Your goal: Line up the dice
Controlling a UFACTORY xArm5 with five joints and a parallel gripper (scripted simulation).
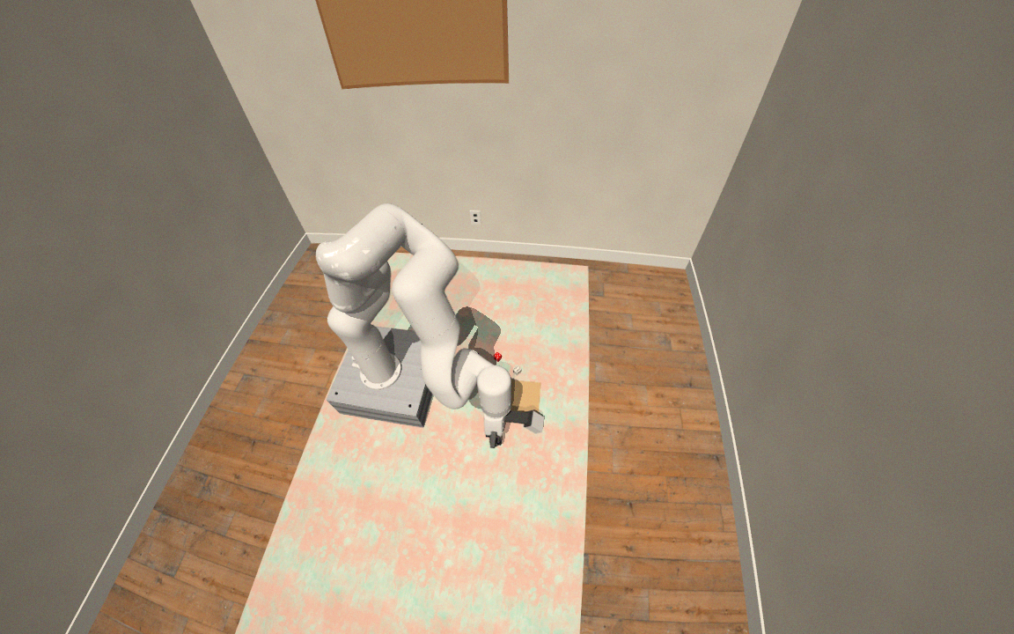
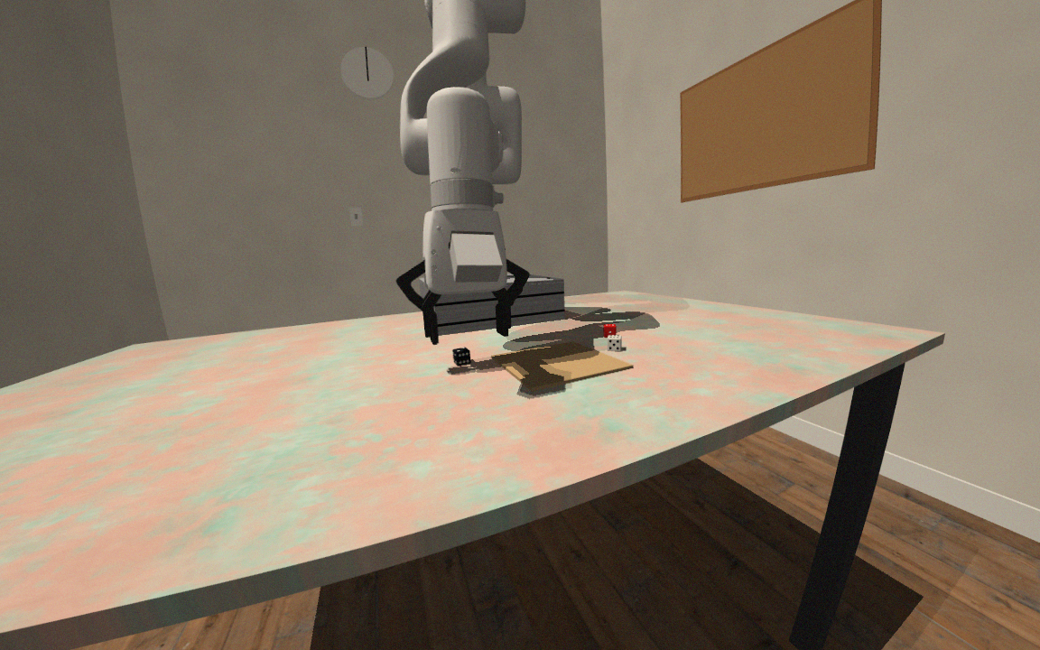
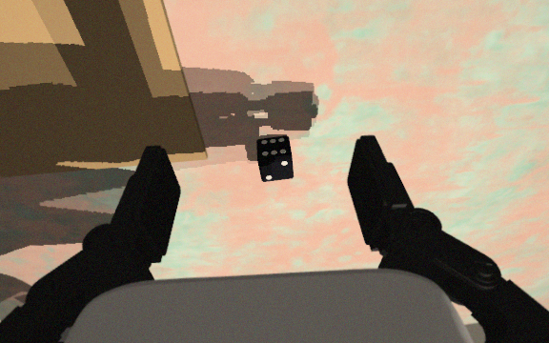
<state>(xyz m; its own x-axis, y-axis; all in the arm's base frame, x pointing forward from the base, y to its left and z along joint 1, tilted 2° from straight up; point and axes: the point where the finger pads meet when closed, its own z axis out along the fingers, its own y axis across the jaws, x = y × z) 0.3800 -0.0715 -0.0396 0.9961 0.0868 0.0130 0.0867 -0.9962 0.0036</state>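
Note:
A small black die (image 2: 460, 356) (image 3: 274, 158) lies on the table just off the mat's corner; in the wrist view one face shows six pips and the face below it two. My gripper (image 1: 495, 438) (image 2: 466, 332) (image 3: 262, 163) is open and empty. It hangs a little above the black die, one finger to each side. The tan mat (image 1: 530, 392) (image 2: 589, 367) (image 3: 8, 19) lies flat, partly in the arm's shadow, with no die on it. A red die (image 1: 498, 357) (image 2: 609, 329) and a white die (image 1: 517, 369) (image 2: 614, 343) sit on the table beyond the mat's far edge. The black die is hidden in the top view.
The pink and green table (image 1: 416, 535) (image 2: 265, 452) carries the robot's grey base (image 1: 377, 390) (image 2: 535, 301), close behind the mat. The table's right edge lies a short way beyond the mat.

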